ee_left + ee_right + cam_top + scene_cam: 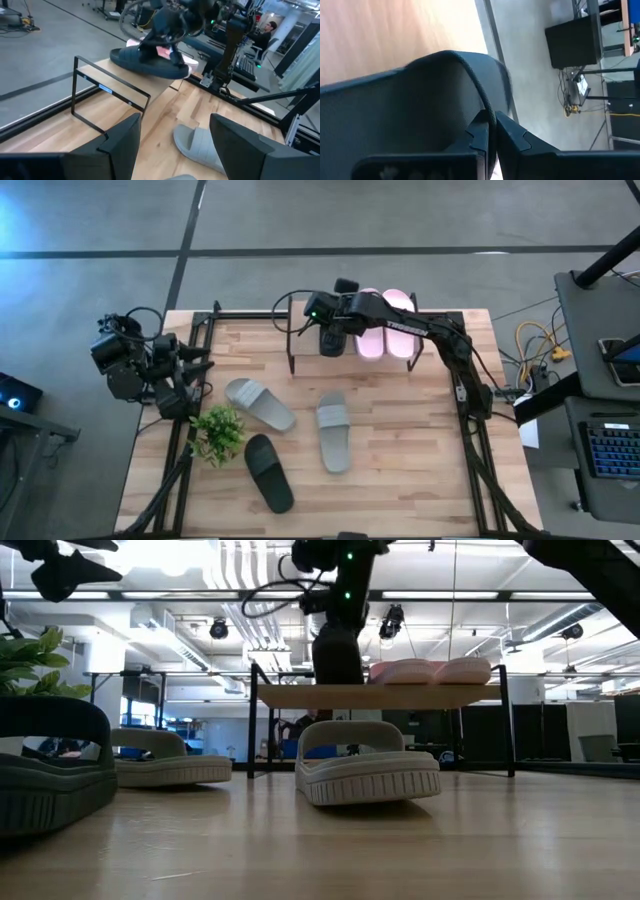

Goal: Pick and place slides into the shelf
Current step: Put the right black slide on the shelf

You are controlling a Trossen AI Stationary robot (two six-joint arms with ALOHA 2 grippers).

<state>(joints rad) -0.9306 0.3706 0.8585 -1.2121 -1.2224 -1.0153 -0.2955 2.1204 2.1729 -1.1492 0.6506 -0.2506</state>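
Pale butcher-block planks are making up the tabletop [400,430], where the left end effector [190,375] is waiting at the left edge with its fingers part open beside a small leafy plant [218,432]. Moving rightward, a black slide [268,472] and two grey slides [258,402] [333,430] with ribbed straps are lying on the wood. Further right, the right end effector [332,330] is pinching the strap of the second black slide [331,340] over the shelf [300,345], beside the pink pair [385,330]; the arm's white lettering reads TROSSEN.
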